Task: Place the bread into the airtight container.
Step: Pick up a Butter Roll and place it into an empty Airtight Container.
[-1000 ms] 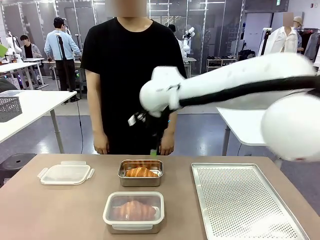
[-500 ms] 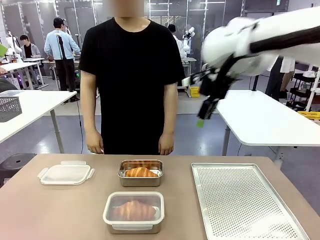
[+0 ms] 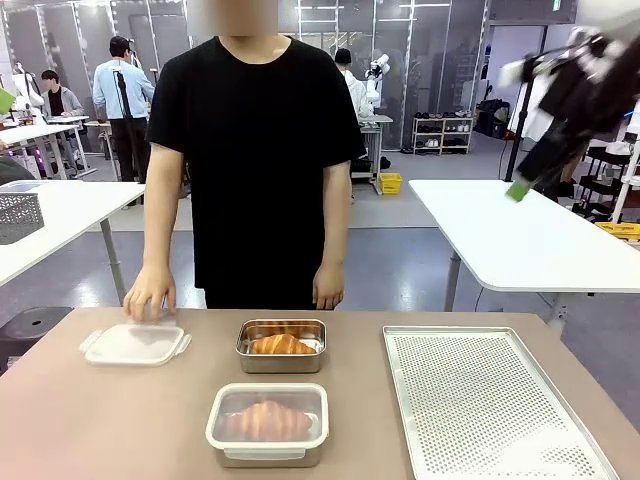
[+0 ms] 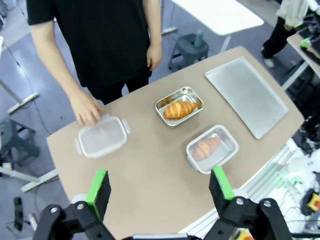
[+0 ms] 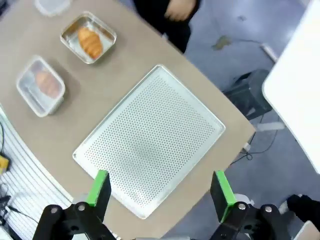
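Bread (image 3: 268, 420) lies inside a lidded container (image 3: 267, 424) near the table's (image 3: 120, 420) front edge. Behind it, an open metal tin (image 3: 282, 346) holds another croissant (image 3: 281, 344). A person's hand (image 3: 150, 294) rests on a loose lid (image 3: 135, 344). Both grippers (image 4: 160, 189) (image 5: 161, 188) hang high with fingers spread, holding nothing.

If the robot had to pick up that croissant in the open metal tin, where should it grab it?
Probably across the croissant's thick middle, coming straight down from above. It lies flat in the open metal tin, whose walls block any approach from the side, and its ends taper, so the middle gives the jaws most to hold. The jaws would best close across its narrow width, gently, since bread crushes easily.
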Controlling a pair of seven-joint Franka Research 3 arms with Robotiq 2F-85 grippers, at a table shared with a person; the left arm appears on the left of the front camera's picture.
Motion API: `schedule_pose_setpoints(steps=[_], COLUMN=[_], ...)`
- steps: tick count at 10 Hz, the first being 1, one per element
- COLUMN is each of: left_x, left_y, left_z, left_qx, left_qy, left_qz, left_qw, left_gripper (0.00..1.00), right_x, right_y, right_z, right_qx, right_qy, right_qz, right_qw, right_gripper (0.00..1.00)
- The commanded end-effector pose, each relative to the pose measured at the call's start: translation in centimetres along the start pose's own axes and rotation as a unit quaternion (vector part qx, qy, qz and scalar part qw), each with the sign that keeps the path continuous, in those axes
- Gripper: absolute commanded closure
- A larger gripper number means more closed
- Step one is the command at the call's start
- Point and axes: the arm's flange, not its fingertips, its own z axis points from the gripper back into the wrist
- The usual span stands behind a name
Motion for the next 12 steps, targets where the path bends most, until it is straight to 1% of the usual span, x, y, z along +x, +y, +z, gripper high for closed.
schedule_pose_setpoints(steps=[1,2,3,4,5,6,7,12], left_x=[0.0,0.0,0.0,0.0,0.0,0.0,0.0,0.0], left_y=[0.0,0.0,0.0,0.0,0.0,0.0,0.0,0.0], left_z=[0.1,0.1,0.1,0.1,0.1,0.1,0.1,0.1], left_qx=[-0.003,-0.003,-0.003,-0.003,-0.003,-0.003,-0.003,-0.003], left_qy=[0.001,0.001,0.001,0.001,0.001,0.001,0.001,0.001], left_qz=[-0.005,-0.005,-0.005,-0.005,-0.005,-0.005,-0.005,-0.005], left_qw=[1.000,1.000,1.000,1.000,1.000,1.000,1.000,1.000], left_gripper=[0.00,0.00,0.00,0.00,0.00,0.00,0.00,0.00], right_x=[-2.3,-3.0,-3.0,-3.0,-2.8,-2.5,-3.7,-3.7], right_y=[2.8,3.8,4.8,5.4,5.6,5.5,5.4,5.4], right_z=[3.7,6.4,8.9,10.2,10.4,9.8,11.2,11.2], right_qx=[-0.028,-0.040,-0.057,-0.060,-0.056,-0.049,-0.060,-0.060], right_qy=[-0.043,-0.058,-0.057,-0.047,-0.035,-0.015,-0.061,-0.061], right_qz=[-0.028,-0.034,-0.046,-0.060,-0.065,-0.073,-0.045,-0.045], right_qw=[0.998,0.997,0.996,0.995,0.996,0.996,0.995,0.995], right_gripper=[0.00,0.00,0.00,0.00,0.00,0.00,0.00,0.00])
